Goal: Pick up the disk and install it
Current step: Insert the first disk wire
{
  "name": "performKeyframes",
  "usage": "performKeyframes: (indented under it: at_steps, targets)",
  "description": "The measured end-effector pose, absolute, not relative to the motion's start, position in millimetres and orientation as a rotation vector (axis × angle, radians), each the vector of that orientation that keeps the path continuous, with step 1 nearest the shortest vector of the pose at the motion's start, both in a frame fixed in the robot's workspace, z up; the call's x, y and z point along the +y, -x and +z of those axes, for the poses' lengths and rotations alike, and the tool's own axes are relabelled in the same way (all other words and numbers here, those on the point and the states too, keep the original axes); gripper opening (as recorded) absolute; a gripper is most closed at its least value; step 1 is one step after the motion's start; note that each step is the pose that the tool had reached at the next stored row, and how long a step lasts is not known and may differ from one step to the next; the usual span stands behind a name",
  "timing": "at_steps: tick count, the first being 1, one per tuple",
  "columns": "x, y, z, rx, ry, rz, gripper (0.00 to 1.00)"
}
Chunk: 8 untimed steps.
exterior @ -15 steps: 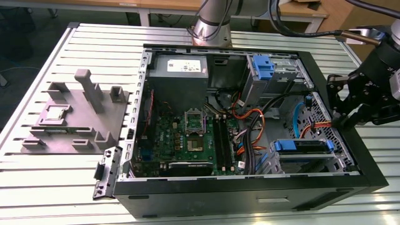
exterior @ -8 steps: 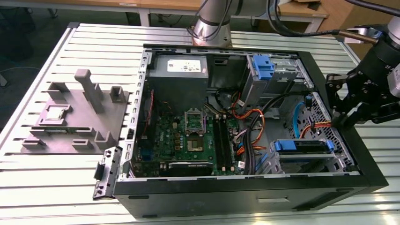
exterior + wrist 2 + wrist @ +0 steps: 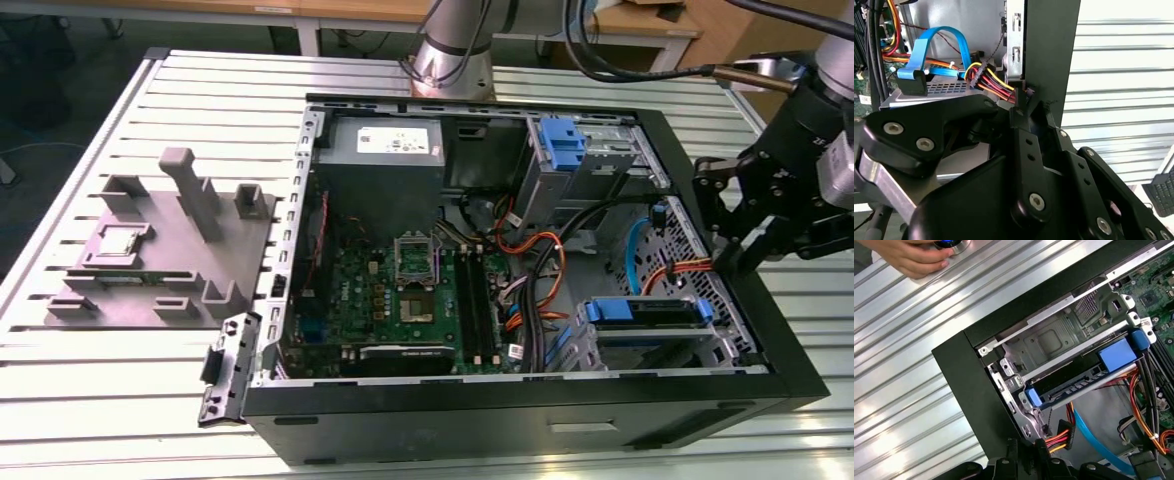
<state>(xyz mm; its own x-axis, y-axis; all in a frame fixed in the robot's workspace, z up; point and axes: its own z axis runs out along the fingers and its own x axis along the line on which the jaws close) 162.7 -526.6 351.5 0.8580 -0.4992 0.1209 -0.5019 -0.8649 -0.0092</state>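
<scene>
The disk [image 3: 641,312], a flat drive in a bright blue carrier, sits in the lower drive bay at the front corner of the open computer case [image 3: 787,370], on the exterior view's right. In the first wrist view the disk [image 3: 1074,386] lies slid into the metal cage, with its blue tab toward the motherboard. My gripper [image 3: 731,262] hangs at the case's side wall just beside that bay. Its black fingers come close together in the second wrist view, but the gripper [image 3: 1025,106] is part open with nothing between them.
A blue bracket [image 3: 561,140] is fixed to the upper bay. Coloured power wires [image 3: 989,82] and a blue flat cable [image 3: 929,45] run close to my fingers. A grey fixture block [image 3: 160,250] stands on the slatted table. A hand [image 3: 919,257] rests on the table by a button.
</scene>
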Motion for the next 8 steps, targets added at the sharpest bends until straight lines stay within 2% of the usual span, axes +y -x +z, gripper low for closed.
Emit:
performKeyframes:
  at_steps: [8]
  targets:
    - [-526.0,-159.5,351.5,-0.809,-3.002,0.224,0.28]
